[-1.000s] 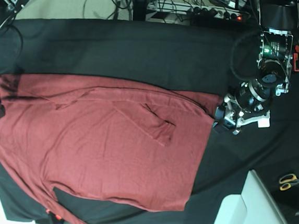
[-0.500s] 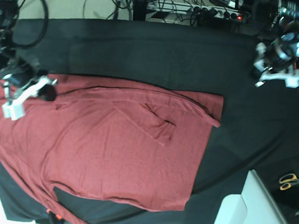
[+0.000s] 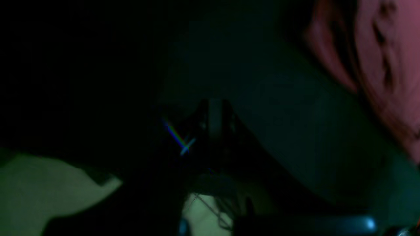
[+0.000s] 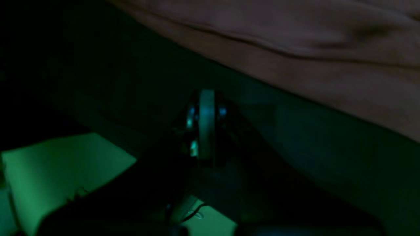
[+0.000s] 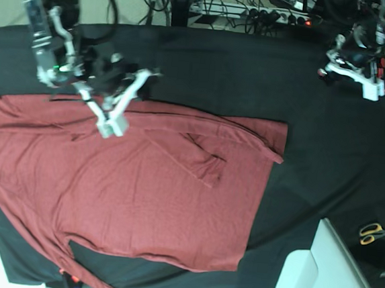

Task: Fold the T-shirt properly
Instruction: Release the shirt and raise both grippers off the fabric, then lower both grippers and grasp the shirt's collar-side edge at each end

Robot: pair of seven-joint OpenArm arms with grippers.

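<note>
The tablecloth [image 5: 206, 64] is black and covers the whole table. On it the T-shirt [image 5: 141, 193] lies spread flat, filling the left and middle part, with one sleeve folded across the chest and its top edge turned over in a narrow strip. The shirt lies as it did half a second ago; no fold has changed.

The right arm has moved. Half a second ago it was at the far left edge over the shirt; now it stands further in, and the right gripper [image 5: 110, 120] hangs over the top edge of the shirt. In its wrist view the right gripper [image 4: 205, 124] has its jaws pressed together with nothing between them, the shirt [image 4: 295, 49] lying beyond.

The left gripper [image 5: 351, 70] is near the top right corner, well apart from the shirt, almost where it was. Its wrist view is very dark, but the jaws are closed and hold nothing.

The scissors [image 5: 373, 232] lie at the right edge.
</note>
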